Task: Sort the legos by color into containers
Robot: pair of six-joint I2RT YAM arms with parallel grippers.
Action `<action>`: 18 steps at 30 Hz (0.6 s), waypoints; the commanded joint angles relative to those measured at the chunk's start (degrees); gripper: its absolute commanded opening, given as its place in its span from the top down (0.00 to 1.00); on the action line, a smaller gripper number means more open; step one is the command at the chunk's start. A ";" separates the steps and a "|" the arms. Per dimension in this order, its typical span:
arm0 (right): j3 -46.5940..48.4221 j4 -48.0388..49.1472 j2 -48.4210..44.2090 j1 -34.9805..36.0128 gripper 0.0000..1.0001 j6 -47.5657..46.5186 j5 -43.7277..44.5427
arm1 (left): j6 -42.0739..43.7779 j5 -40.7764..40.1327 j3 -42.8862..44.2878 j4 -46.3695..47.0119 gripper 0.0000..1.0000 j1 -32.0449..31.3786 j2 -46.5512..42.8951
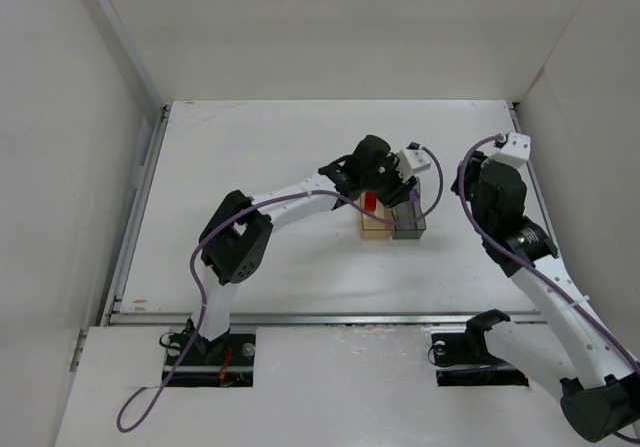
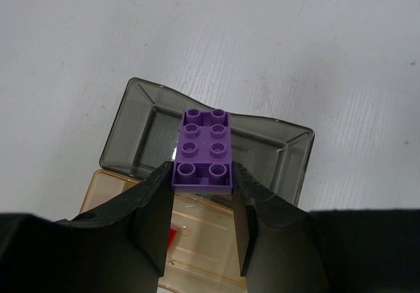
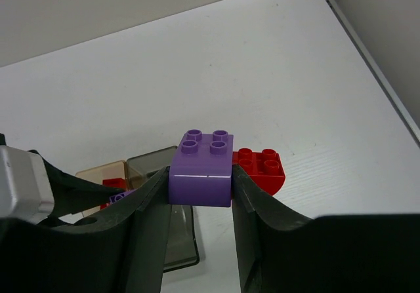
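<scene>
Hovering above the grey bin (image 2: 141, 119), my left gripper (image 2: 202, 175) clamps a purple brick (image 2: 203, 145) to drop inside. My right gripper (image 3: 200, 191) grips a rounded purple brick (image 3: 200, 172), probably waiting its turn.

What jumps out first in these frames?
The left gripper holds a long purple brick above the smoky grey bin, which sits beside the amber bin with a red brick in it. The right gripper, off to the side, clamps a short purple brick, with a second red brick just behind it.
</scene>
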 commanded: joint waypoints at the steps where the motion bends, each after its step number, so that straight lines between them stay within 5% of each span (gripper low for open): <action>1: 0.10 0.98 -1.55 -0.05 1.00 -1.57 -1.51 | 4.84 -0.55 1.11 -1.38 0.82 -0.64 -0.76; 6: 0.10 2.21 -1.55 -0.05 1.00 -3.33 -3.89 | 7.65 -0.55 0.58 -2.44 0.73 -1.25 -0.76; 13: 1.25 2.74 -1.02 -0.05 1.00 -4.47 -9.42 | 8.71 -0.03 1.11 -3.14 0.09 -2.31 -1.54; 18: 3.35 2.21 -0.50 -0.05 1.00 -6.22 -16.97 | 11.17 2.43 0.68 -5.25 0.01 -2.31 -8.12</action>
